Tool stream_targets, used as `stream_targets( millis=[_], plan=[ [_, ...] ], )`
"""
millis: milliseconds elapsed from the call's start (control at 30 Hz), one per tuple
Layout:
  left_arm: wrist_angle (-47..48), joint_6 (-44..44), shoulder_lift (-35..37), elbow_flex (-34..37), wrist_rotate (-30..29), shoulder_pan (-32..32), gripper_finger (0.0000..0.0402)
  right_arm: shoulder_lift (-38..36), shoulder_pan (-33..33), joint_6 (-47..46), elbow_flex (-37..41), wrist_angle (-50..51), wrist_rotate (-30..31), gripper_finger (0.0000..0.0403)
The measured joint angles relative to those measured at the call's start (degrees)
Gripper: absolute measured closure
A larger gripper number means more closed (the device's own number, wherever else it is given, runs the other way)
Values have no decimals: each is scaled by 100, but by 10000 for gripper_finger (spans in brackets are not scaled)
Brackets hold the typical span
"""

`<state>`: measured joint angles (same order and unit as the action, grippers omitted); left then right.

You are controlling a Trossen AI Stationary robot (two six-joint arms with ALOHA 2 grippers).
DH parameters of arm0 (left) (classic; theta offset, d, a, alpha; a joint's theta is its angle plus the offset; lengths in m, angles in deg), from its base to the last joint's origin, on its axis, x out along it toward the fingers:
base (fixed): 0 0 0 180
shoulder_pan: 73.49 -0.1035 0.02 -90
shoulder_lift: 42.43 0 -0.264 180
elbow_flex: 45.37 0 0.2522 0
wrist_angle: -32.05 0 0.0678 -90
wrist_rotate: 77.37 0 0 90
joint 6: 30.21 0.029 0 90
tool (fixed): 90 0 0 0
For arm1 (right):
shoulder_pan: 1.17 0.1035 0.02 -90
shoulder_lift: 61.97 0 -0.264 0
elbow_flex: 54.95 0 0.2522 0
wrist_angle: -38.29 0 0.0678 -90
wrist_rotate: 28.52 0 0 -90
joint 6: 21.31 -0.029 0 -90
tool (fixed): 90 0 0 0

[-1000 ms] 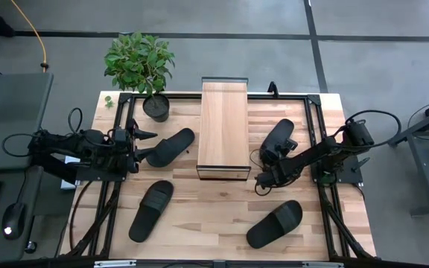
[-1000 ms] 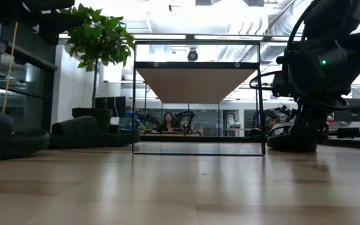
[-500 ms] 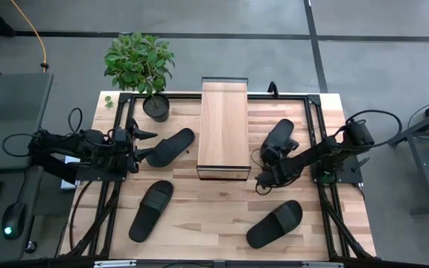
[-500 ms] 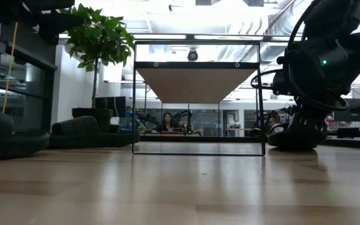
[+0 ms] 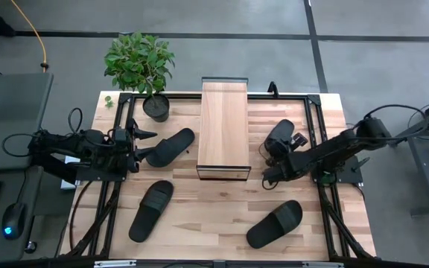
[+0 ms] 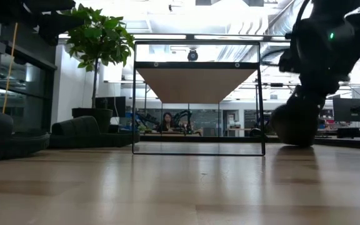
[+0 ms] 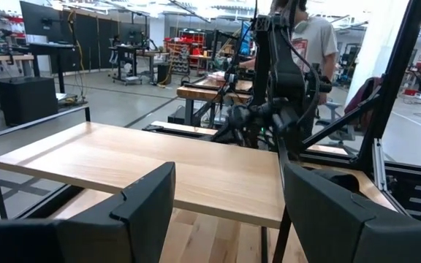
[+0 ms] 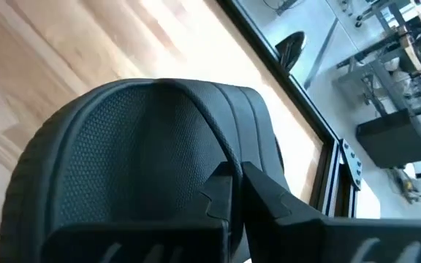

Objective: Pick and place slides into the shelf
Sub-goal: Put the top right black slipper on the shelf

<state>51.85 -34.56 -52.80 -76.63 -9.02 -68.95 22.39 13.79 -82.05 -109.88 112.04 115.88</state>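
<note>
Four black slides show in the high view. One slide lies left of the shelf, one slide sits near the left front, and another slide near the right front. The fourth slide, right of the shelf, is in my right gripper, which is shut on it. The light-wood shelf stands mid-table on its dark frame. My left gripper is open beside the left slide's end; in its wrist view my left gripper faces the shelf top. My right gripper pinches the ribbed strap of the slide between its two fingers, at the strap's edge. It comes slanting from above on the table's near right side. The slide is tipped up, its lower edge on the table.
A potted plant stands at the far left corner of the table. Dark frame rails run along both sides. Bare wood lies in front of the shelf. People sit in the room beyond, seen through the shelf frame.
My right arm has risen. The slide in its hold has tipped up from lying flat to standing on its lower edge. The left arm has kept still.
</note>
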Motion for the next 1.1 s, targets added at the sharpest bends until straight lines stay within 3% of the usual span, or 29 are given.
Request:
stream_targets(
  millis=[367, 833, 1100],
  plan=[
    [4, 2, 0, 0, -3, -1, 163, -1189, 4, 460, 2, -36, 44, 402],
    [11, 2, 0, -2, -7, -2, 163, -2508, -74, 1174, 0, -26, 869, 403],
    [13, 2, 0, 0, -7, 0, 163, -3180, -74, 2094, 0, -703, 1397, 403]
  ],
)
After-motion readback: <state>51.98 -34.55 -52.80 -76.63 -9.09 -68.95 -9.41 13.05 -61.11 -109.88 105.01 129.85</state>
